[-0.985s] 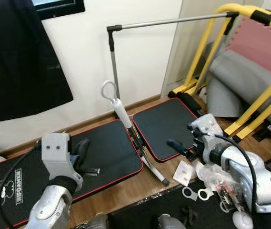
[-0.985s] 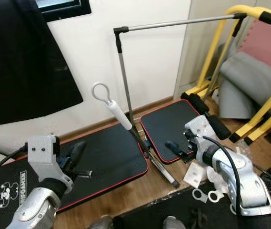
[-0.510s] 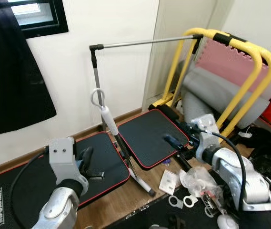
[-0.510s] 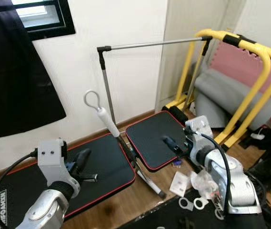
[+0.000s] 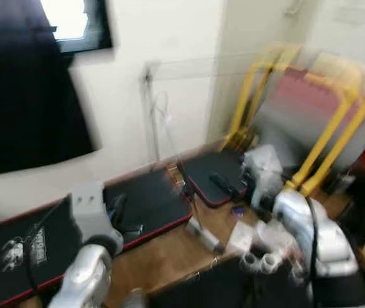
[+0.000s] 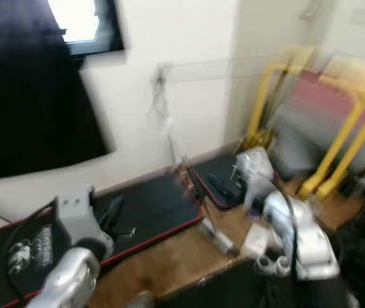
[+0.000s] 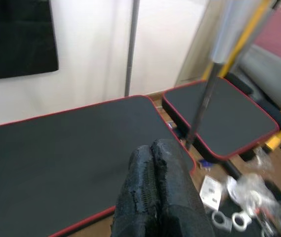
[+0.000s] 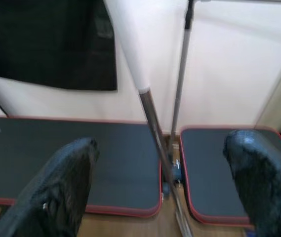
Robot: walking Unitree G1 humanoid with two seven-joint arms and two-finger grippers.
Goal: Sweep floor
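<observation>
Splayed right claw (image 8: 162,192) before broom handle (image 8: 147,111)

head stereo: fwd-down, blurred | wrists: low, share black mats (image 7: 71,148)

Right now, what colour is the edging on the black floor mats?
Red, a thin border around each black mat; it shows best in the left wrist view.

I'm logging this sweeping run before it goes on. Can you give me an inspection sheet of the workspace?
Surface: wooden floor, partly covered by black mats.
Job's things: broom handle leaning near the wall, ungrasped.
Clutter: paper and plastic scraps on the floor.
Grippers: left claw shut, empty; right claw open either side of the handle.
Cables: black cable along the left arm.
Surroundings: yellow frame, grey rail, dark cloth; head views blurred.
</observation>
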